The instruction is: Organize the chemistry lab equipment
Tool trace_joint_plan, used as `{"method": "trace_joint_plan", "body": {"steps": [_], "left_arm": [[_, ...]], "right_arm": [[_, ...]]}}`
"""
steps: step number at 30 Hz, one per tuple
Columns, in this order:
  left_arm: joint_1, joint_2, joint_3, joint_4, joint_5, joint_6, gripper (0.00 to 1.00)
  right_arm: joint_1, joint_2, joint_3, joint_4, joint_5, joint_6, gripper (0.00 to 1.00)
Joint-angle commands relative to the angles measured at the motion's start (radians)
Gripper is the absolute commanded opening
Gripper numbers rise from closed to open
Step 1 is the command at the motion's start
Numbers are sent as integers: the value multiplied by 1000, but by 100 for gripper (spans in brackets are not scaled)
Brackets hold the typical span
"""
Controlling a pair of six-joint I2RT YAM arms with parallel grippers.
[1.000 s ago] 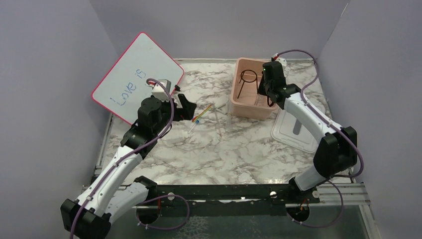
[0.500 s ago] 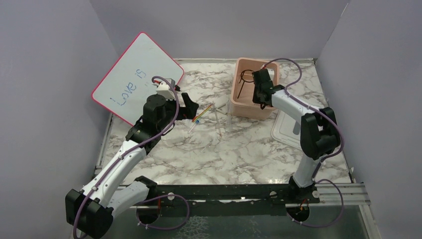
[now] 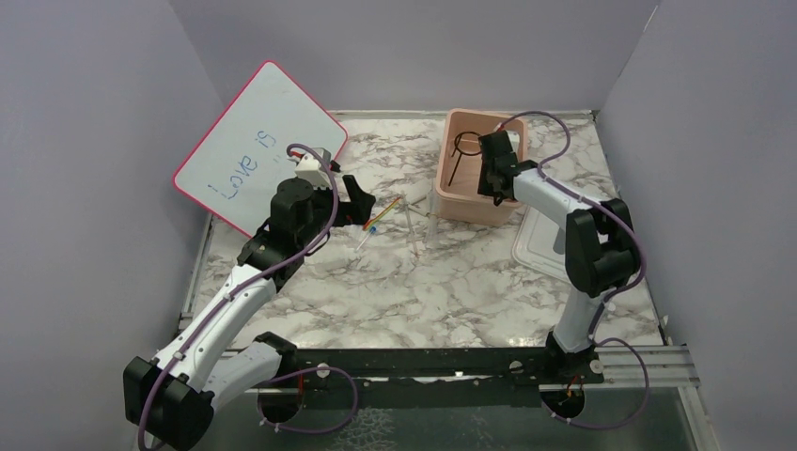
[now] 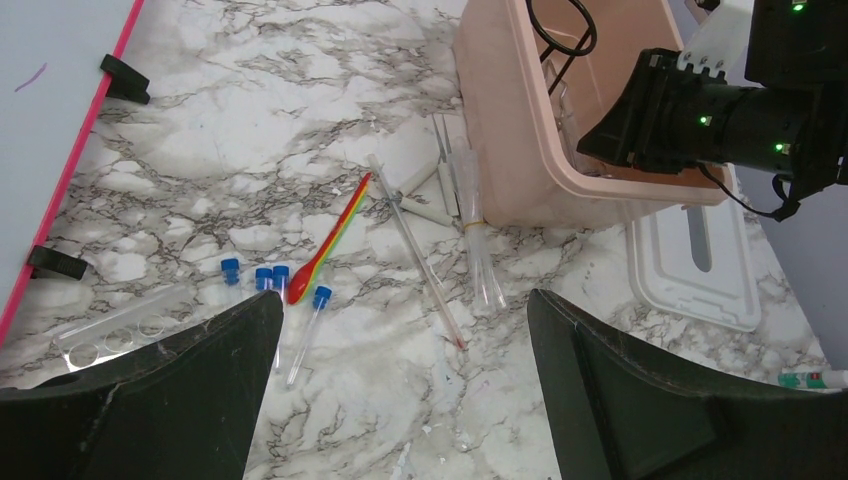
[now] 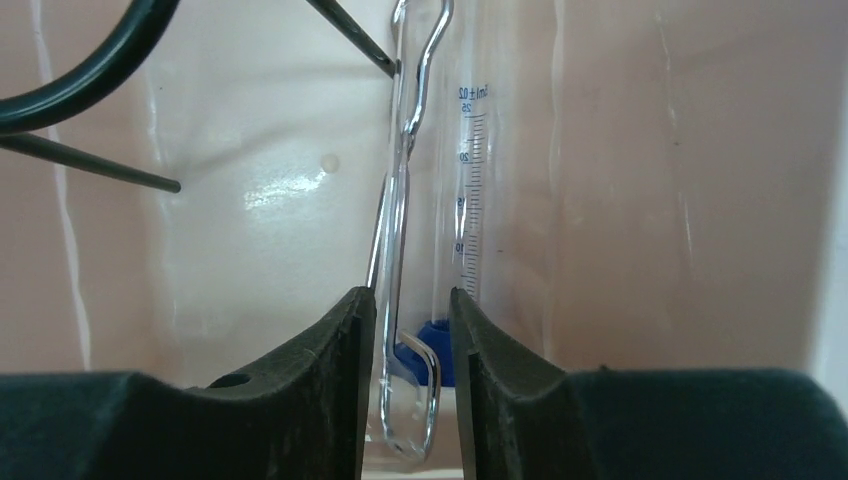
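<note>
My right gripper [image 3: 491, 183] reaches down inside the pink tub [image 3: 449, 202]. In the right wrist view its jaws [image 5: 412, 310] are nearly closed around the looped end of the thin metal tongs [image 5: 400, 210]. A clear graduated tube [image 5: 475, 170] with a blue base lies beside them. The black wire ring stand [image 3: 467, 150] stands in the tub. My left gripper [image 3: 355, 202] is wide open and empty [image 4: 402, 320], above the table. Below it lie the red-yellow rod [image 4: 335, 235], several blue-capped vials [image 4: 268, 278], a thin glass rod [image 4: 420, 262] and clear tubes [image 4: 478, 250].
The pink-rimmed whiteboard [image 3: 258, 146] leans at the back left, its edge close to my left arm. The white lid [image 3: 554, 244] lies right of the tub. A clear strip [image 4: 120, 322] lies near the left finger. A small tube [image 4: 812, 379] lies at the far right.
In the last second my right arm folded in and its gripper moved down into the tub. My left arm shifted slightly. Only my right arm has moved in the last half second.
</note>
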Motion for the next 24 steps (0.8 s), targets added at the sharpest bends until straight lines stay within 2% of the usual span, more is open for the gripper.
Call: {"method": "trace_joint_plan", "body": {"steps": [1, 8, 11, 18, 24], "left_arm": [[5, -10, -10, 26, 0, 7, 95], [5, -15, -6, 11, -11, 5, 95], [5, -20, -6, -2, -61, 1, 95], [5, -44, 2, -48, -184, -15, 95], [5, -96, -6, -90, -337, -39, 95]], "right_arm": [[-4, -88, 20, -35, -12, 4, 39], [5, -254, 39, -93, -71, -10, 44], [47, -330, 44, -99, -68, -30, 45], [248, -386, 71, -91, -75, -51, 46], [435, -295, 70, -53, -81, -29, 45]]}}
